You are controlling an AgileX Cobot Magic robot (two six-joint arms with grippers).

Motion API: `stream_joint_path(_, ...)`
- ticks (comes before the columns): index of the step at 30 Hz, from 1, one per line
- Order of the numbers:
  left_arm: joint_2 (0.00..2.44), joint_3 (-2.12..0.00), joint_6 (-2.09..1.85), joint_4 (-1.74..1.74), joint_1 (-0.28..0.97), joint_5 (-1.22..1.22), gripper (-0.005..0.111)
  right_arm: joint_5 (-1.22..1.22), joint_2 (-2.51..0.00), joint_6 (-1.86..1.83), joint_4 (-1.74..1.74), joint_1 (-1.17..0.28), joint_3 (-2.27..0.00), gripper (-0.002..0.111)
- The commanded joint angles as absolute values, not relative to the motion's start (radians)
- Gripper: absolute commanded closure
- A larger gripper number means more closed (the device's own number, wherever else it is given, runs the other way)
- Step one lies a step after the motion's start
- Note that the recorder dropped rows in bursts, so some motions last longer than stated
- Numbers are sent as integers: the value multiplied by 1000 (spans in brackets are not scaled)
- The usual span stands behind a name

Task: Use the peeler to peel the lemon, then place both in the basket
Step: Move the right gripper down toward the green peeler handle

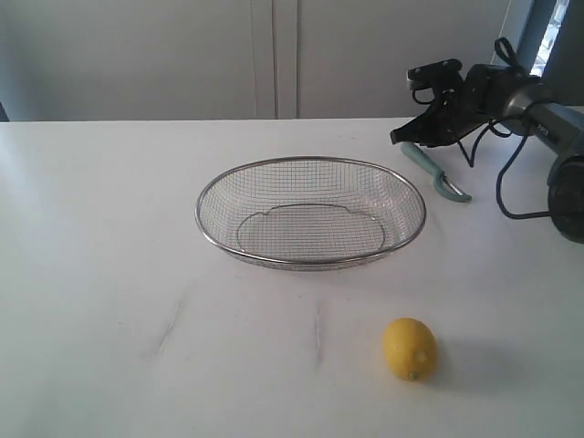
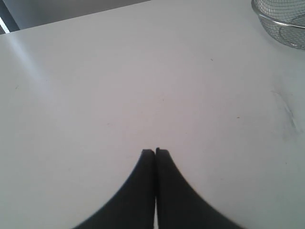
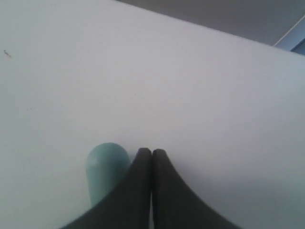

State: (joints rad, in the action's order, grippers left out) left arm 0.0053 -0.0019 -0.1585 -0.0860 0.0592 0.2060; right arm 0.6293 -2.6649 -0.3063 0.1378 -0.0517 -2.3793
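**Lemon unpeeled, peeler not yet in your grip**

Seen from the exterior camera, the wire basket (image 1: 203,228) sits at the middle of the white tabletop (image 1: 109,274) with nothing in it. The lemon (image 1: 410,349) lies alone at about 5 o'clock from the basket, well apart from it, with its skin whole. The peeler (image 1: 429,169) lies flat at about 2 o'clock from the basket, just past its rim.

Your right tool (image 1: 399,139) hangs low over the far end of the peeler's handle. Its wrist camera shows the two jaws pressed together with no gap and nothing between them. The rounded teal handle end (image 3: 107,169) lies just beside one jaw, not inside the grip.

Your left tool (image 2: 155,151) is likewise fully closed and empty. It is over bare tabletop, with only an edge of the basket in its view. It does not appear in the exterior view.

You seem to be at the first step, picking up the peeler. The next move likely calls for opening the right jaws, shifting sideways to straddle the handle, and then closing.
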Motion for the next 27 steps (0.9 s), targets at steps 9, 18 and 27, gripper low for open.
stream_joint_path(9,0,0,-158,-89,64,211,106,733,-2674,-314,152,-69,-2388,108)
stream_joint_path(18,0,0,-158,-89,64,211,106,861,-2671,-414,280,-69,-2422,108)
stream_joint_path(27,0,0,-158,-89,64,211,106,980,-2633,-451,270,-69,-2422,108)
